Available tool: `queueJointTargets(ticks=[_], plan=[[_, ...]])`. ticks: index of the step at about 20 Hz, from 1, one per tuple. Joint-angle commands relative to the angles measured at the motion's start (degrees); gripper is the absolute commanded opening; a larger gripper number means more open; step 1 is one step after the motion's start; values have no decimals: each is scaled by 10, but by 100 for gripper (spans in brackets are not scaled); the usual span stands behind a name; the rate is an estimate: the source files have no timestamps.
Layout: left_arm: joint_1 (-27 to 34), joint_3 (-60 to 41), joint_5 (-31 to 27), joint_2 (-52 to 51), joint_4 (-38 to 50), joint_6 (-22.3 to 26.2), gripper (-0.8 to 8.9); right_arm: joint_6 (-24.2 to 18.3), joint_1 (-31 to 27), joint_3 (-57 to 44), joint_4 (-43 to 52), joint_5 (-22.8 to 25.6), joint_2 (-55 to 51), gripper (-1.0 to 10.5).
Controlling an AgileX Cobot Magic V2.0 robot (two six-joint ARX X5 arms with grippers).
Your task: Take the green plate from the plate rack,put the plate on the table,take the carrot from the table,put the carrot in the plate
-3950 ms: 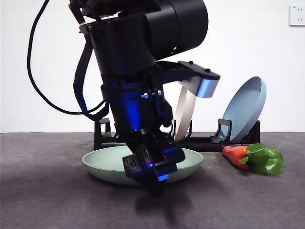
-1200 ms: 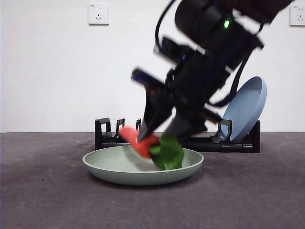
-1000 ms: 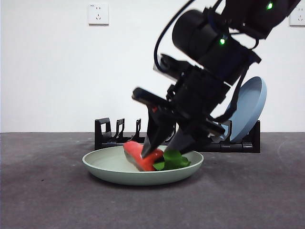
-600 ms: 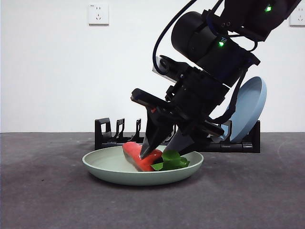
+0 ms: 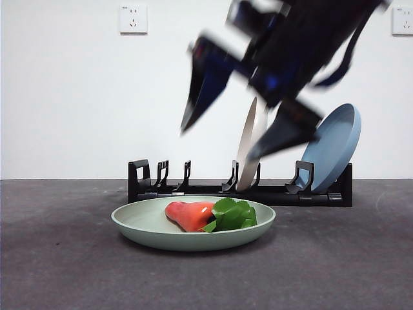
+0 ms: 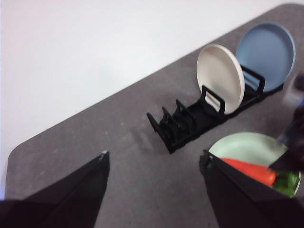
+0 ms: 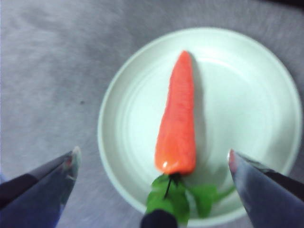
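Carrot (image 5: 191, 215) in green plate (image 5: 139, 224) (pincer (image 5: 248, 132) blurred)

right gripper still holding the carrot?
No. The right gripper is open above the green plate, and the carrot lies free in it.

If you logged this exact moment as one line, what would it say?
orange toy carrot lying in pale green plate | right gripper open above plate | left gripper open, away
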Motion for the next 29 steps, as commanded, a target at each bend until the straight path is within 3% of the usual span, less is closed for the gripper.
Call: queueJointTargets(ticks=[1, 8, 11, 16, 17, 21, 22, 29], plan=[[-1, 0, 0, 0, -21, -8, 319, -2, 1, -1, -57, 1, -70, 584], [-1, 0, 16, 0, -84, -47, 313, -6, 1, -1, -269, 3, -278, 561], [-1, 0, 38, 0, -110, -69, 313, -6, 1, -1, -344, 26, -359, 550], [-1, 0, 81, 0, -142, -90, 304, 2, 1, -1, -439, 61, -475, 373], [-1, 0, 98, 0, -148, -95, 268, 1, 1, -1, -452, 59, -494, 322], [-1, 0, 165, 0, -150, -102, -22, 1, 1, -1, -485, 59, -542, 26], [-1, 0, 176, 0, -150, -102, -8, 1, 1, -1, -492, 56, -548, -24], [-1, 0, 202, 0, -150, -102, -3, 1, 1, -1, -506, 59, -551, 3]])
